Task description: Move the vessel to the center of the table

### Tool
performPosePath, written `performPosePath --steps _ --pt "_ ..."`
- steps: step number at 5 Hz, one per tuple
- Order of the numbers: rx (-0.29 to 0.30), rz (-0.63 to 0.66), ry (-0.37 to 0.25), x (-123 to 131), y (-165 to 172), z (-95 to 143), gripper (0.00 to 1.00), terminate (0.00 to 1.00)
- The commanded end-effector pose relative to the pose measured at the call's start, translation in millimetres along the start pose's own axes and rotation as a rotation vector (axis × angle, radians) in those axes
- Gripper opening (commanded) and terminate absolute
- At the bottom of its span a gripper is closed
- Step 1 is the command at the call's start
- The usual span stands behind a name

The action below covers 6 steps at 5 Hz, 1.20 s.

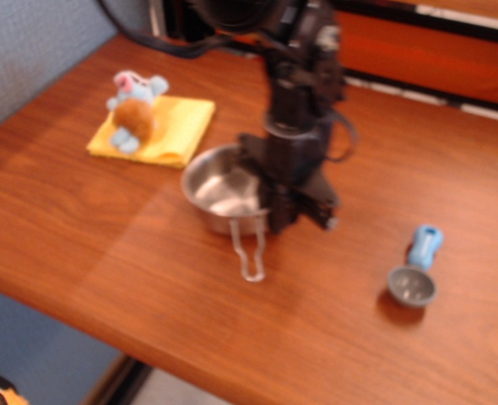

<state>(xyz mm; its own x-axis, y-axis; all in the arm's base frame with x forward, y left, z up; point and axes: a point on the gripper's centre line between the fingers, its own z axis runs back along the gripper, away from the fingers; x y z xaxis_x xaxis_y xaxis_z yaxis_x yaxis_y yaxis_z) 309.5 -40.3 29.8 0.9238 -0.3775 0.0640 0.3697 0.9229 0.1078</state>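
Gripping the round, shiny steel vessel (219, 192) at its 3 o'clock rim, the black pincer (276, 218) stands on the wood-grain counter (89, 228); its wire loop handle points to 6 o'clock.

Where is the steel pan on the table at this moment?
The steel pan sits near the middle of the table, just right of the yellow cloth, with the gripper at its right rim and its wire handle pointing toward the front edge.

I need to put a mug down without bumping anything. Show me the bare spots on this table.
Bare wood on the table runs along the near edge, in front of the yellow cloth and pan. Another free patch lies between the pan's wire handle and the scoop. It is crowded where the gripper sits at the pan's rim, and around the stuffed toy.
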Motion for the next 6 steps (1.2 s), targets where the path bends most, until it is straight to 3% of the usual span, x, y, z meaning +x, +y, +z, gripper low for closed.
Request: performPosePath --steps 1,3,4,5,6 --pt "0.049 -0.147 -0.05 15.4 -15.0 6.7 0.0 0.0" --pt "0.005 -0.16 -0.079 20.7 -15.4 -5.6 0.0 0.0" --pt "-0.029 -0.127 -0.084 21.2 -13.3 -6.2 1.0 0.0" --pt "-0.038 -0.117 -0.066 19.9 -13.5 -6.7 1.0 0.0" --pt "-0.083 -0.106 -0.11 21.3 -12.4 1.1 1.0 0.0"
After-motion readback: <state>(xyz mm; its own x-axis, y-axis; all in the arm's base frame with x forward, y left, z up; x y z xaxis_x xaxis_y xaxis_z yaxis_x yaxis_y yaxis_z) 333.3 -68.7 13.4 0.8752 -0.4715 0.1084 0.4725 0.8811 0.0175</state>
